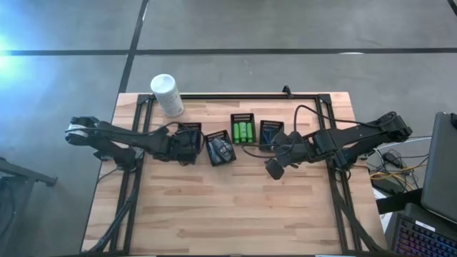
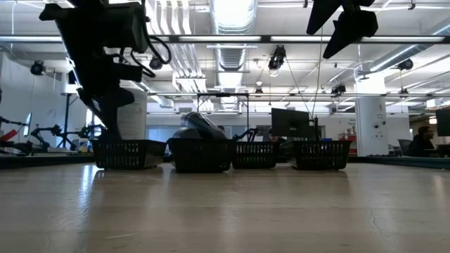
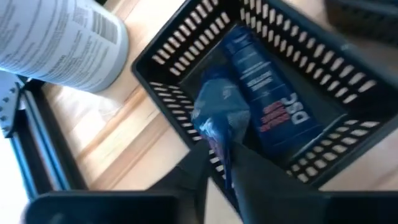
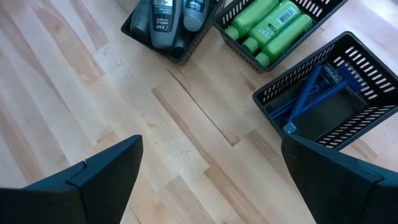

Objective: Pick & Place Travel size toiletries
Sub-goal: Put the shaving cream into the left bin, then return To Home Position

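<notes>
Dark left pincer [image 3: 224, 171]: fingers pressed together on a crinkled blue tube [image 3: 219, 109], holding it over the leftmost black slatted basket [image 3: 186, 50], seen in the left wrist view.
Inside that basket: a second flat dark-blue tube [image 3: 267, 93] with white lettering lies along the floor, just beside the pinched one.
Basket build: black plastic, rectangular, walls cut with rows of narrow slots.
Beside the basket: a large white cylindrical canister [image 1: 166, 94] with printed text stands upright on the tabletop's far-left area.
Right pincer [image 4: 211, 180]: spread wide and holding nothing, hanging above bare planks near the rightmost basket; in the high view it sits at [image 1: 275, 165].
Rightmost basket [image 4: 367, 68]: thin blue razors [image 4: 311, 93] lie crossed on its floor.
Next basket inward: bright green small bottles [image 4: 267, 25] packed side by side, smooth and cylindrical with printed labels.
Second basket from the left: grey oval bottles [image 4: 165, 22] with dark caps, lying together.
Row: all four baskets stand in a line across the far half of the tabletop [image 1: 228, 207].
Tabletop: pale butcher-block wood, jointed strips with visible grain, edged by a black metal frame.
</notes>
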Robot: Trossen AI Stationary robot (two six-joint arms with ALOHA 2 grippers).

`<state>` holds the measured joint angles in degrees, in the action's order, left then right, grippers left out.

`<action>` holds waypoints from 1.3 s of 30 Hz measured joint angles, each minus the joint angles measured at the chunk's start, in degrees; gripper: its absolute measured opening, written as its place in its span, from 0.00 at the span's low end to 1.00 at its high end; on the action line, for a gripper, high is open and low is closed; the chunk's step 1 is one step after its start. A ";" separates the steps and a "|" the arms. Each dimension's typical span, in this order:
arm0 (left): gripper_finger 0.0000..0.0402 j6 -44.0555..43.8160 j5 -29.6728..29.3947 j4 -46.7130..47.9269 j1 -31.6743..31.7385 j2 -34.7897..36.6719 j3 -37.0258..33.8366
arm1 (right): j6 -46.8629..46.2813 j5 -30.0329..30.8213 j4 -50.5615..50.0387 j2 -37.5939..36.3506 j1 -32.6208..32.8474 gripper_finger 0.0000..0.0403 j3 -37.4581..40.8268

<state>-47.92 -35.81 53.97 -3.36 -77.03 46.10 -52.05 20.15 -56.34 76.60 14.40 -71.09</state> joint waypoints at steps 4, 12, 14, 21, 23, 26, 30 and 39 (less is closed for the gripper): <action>0.32 -0.36 1.48 -0.98 0.00 0.00 0.82 | 0.65 -0.01 -0.04 0.00 -0.08 0.94 0.07; 0.59 11.42 17.57 -0.05 -3.35 1.82 9.83 | 6.67 -5.60 1.15 -0.11 -0.05 0.94 0.11; 0.60 17.42 21.75 -1.18 -5.19 3.02 13.45 | 10.98 -7.78 4.02 -0.40 -0.04 0.94 0.11; 0.61 26.82 23.69 1.49 -6.88 7.71 26.74 | 26.34 -6.57 8.63 -1.05 -1.29 0.94 -2.26; 0.61 25.43 24.34 -0.32 -7.40 9.41 29.05 | 19.75 -7.88 6.68 -1.24 -1.81 0.94 -4.12; 0.61 34.14 30.63 -10.45 -8.17 12.42 29.81 | 18.87 -12.61 8.94 -2.12 -1.81 0.94 -5.56; 0.61 42.22 42.36 -20.33 -3.24 17.49 26.97 | 26.22 -30.99 19.92 -3.95 -5.80 0.94 -3.80; 0.61 39.21 65.12 -43.61 13.41 28.53 5.12 | 23.16 -53.09 44.63 -6.65 -20.02 0.94 11.31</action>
<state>-8.71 29.31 10.36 10.06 -48.50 51.22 -28.89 -32.95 -11.71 69.95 -5.61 -59.78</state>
